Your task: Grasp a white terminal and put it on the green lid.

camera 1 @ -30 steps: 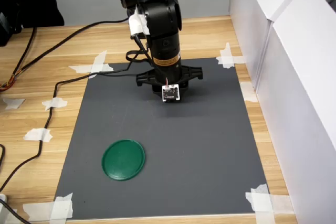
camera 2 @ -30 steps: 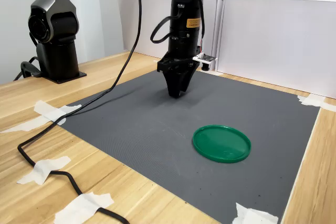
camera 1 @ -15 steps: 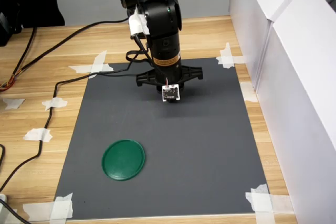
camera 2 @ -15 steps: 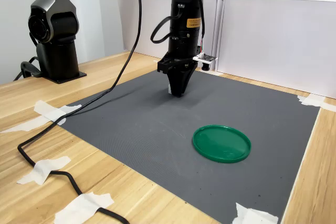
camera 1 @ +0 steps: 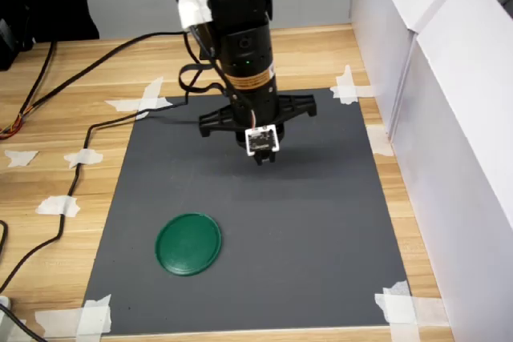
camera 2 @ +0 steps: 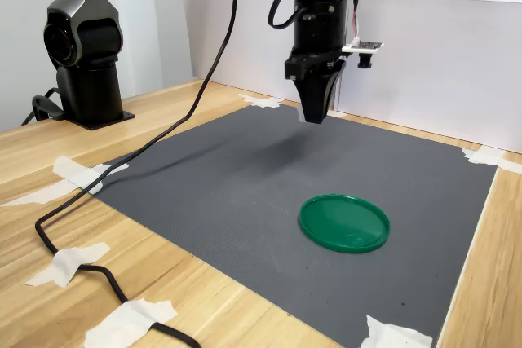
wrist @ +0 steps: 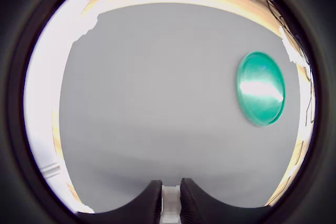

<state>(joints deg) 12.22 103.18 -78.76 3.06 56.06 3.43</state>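
The green lid (camera 1: 188, 243) lies flat on the grey mat, near the mat's front-left in the first exterior view; it also shows as the green lid (camera 2: 343, 222) in the second exterior view and the green lid (wrist: 261, 88) in the wrist view. My gripper (camera 2: 314, 116) hangs pointing down, well above the mat and away from the lid. In the wrist view the gripper (wrist: 169, 195) is shut on a small white terminal (wrist: 169, 199) pinched between its two dark fingers. In the first exterior view the gripper (camera 1: 263, 158) sits under the wrist camera, and the terminal is hidden.
The grey mat (camera 1: 321, 222) is taped to a wooden table. White boxes (camera 1: 449, 118) wall the first exterior view's right. A black cable (camera 1: 88, 130) trails across the table. A second black arm base (camera 2: 81, 46) stands at the second exterior view's left.
The arm has risen off the mat with the white terminal in its fingers and swung toward the second exterior view's right. The lid has not moved.
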